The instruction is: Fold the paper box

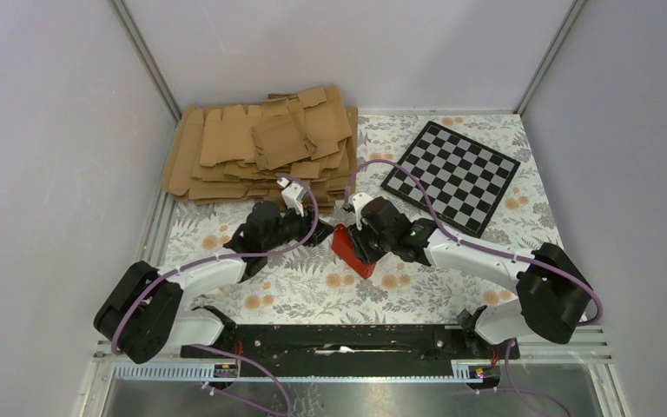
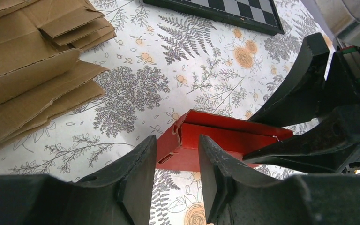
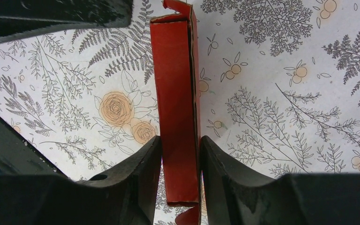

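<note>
Brown cardboard blanks point(image 1: 252, 152) are heaped at 11 o'clock on the floral tablecloth point(image 1: 295, 291).

The left gripper point(image 2: 176, 150) has its jaws parted a little with nothing pinched. The near end of the small, rectangular red card box point(image 1: 353, 252) lies just past its tips; I cannot tell whether they touch.

The red card box sits mid-table on one long edge, its long axis running from about 10:30 to 4:30.

The right gripper point(image 3: 180, 140) is pressed onto both long faces of the box near one end.

A black-and-white checkered board point(image 1: 452, 176) lies flat at 1 o'clock.
</note>
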